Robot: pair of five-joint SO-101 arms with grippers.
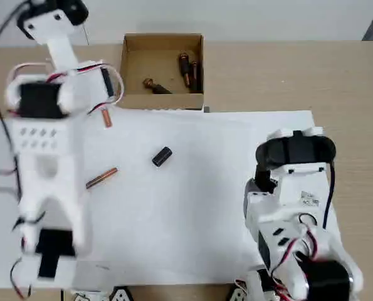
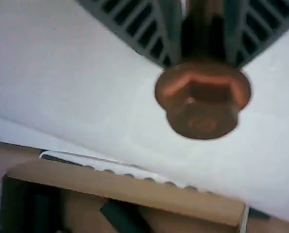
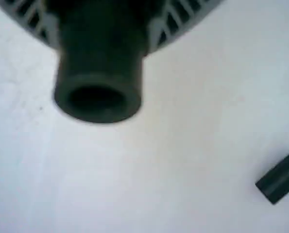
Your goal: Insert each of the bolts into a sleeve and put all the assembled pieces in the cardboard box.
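Clamped in the jaws of the left gripper (image 2: pixel 205 26), a bolt (image 2: pixel 202 99) hangs just near-left of the cardboard box (image 1: pixel 131 69); the right gripper (image 3: pixel 100 26), near right, holds a sleeve (image 3: pixel 98 92). Insertion is in hand, I judge: next, bring shank and bore into line.

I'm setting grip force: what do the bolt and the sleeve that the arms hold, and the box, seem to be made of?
Held bolt: probably metal, coppery and slightly glossy, with bright glints on its hex head. Held sleeve: matte black, no glints; plastic or rubber, I cannot tell which. Cardboard box: plain brown board, dull surface.
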